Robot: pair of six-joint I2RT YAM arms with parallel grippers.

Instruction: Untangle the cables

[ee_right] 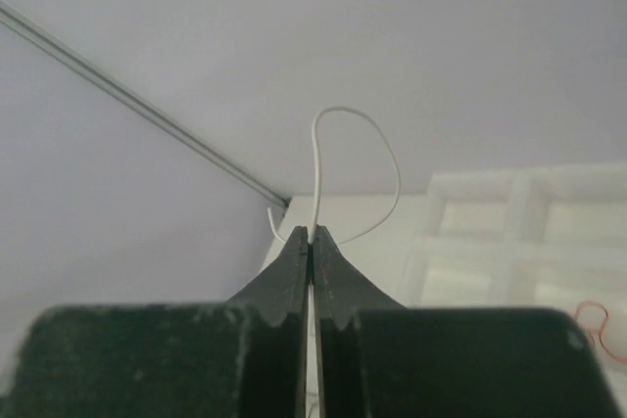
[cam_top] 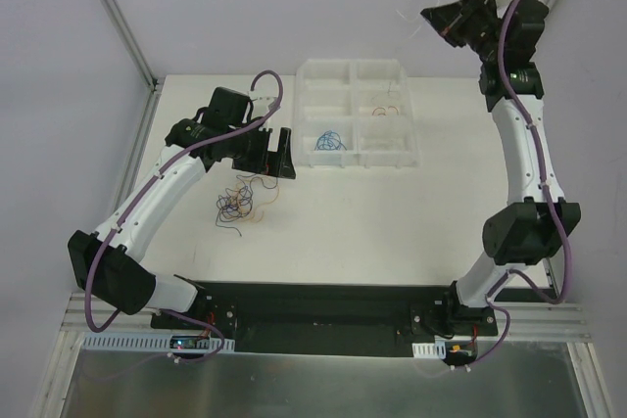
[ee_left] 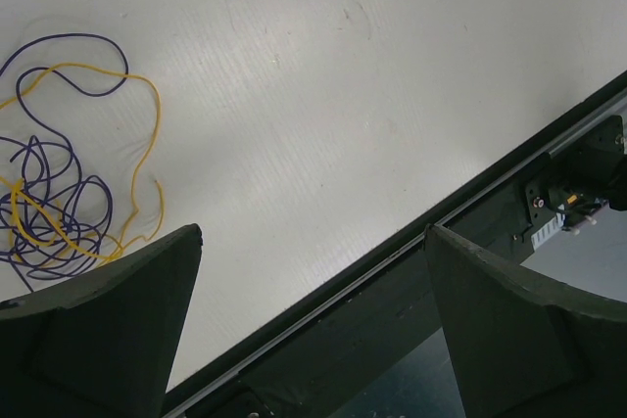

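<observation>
Soft, even light fills all three views. From above, the white desk (cam_top: 392,232) is bright, and the arms throw only faint grey shadows on it. In the left wrist view the left gripper (ee_left: 312,232) is dark and blurred up close, while the cables (ee_left: 59,212) to its left are sharp. The right gripper (ee_right: 311,234) is soft-edged too. Above it the white wire (ee_right: 315,159) barely stands out against the pale wall, and the tray (ee_right: 490,232) to its right looks washed out and hazy.

We see open table (cam_top: 392,232) to the right of the tangle (cam_top: 238,201), as far as the right arm (cam_top: 524,163). The tray (cam_top: 404,160) walls off the far side. The left arm (cam_top: 157,198) and left gripper (cam_top: 278,163) crowd the tangle from the left and behind.
</observation>
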